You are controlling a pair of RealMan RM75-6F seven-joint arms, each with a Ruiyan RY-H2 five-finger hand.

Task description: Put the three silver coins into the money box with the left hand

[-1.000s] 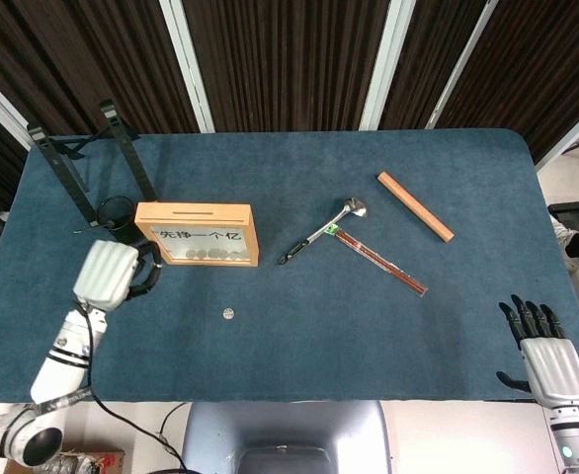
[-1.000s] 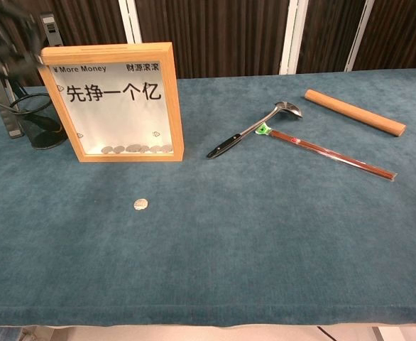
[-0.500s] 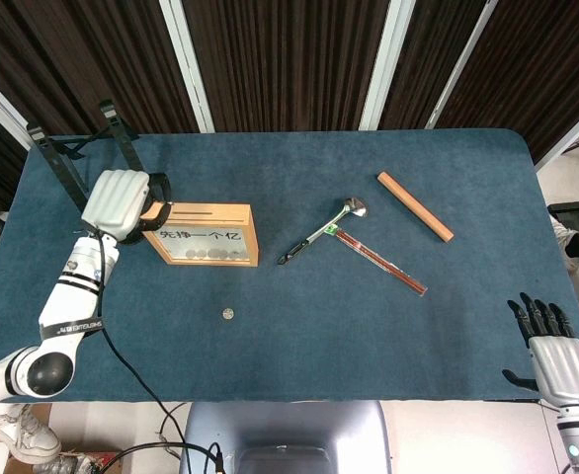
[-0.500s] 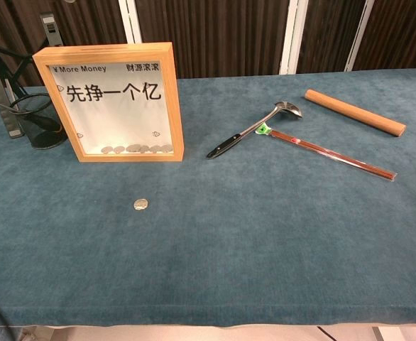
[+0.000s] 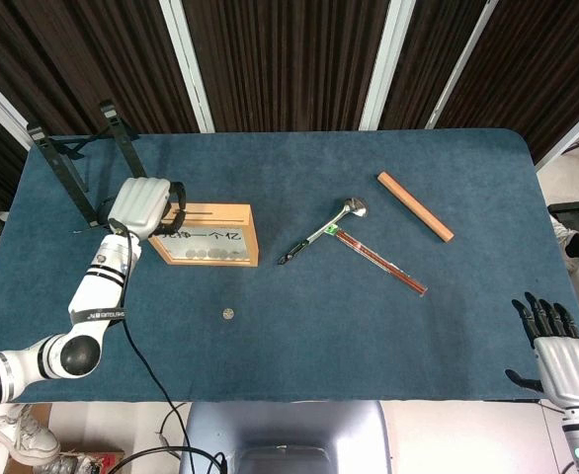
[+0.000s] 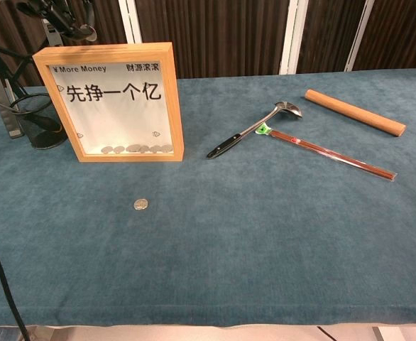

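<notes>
left hand (image 5: pixel 143 205) moved right over money box (image 6: pixel 116 103) | grip unclear | label "¥More Money" | right hand (image 5: pixel 564 357) fingers apart

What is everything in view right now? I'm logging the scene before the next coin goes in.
Wooden-framed money box: one, light wood, glass front, upright, table's left.
Silver coins inside box: several, along the bottom; count unclear.
Loose silver coin: one, on cloth before the box.
Metal spoon with black handle: one, centre-right.
Packaged red chopsticks: one pack, beside the spoon.
Wooden rod: one, tan, far right.
Black wire cup: one, left of box.
Left hand: above the box's top.
Right hand: table's right edge, fingers apart.
</notes>
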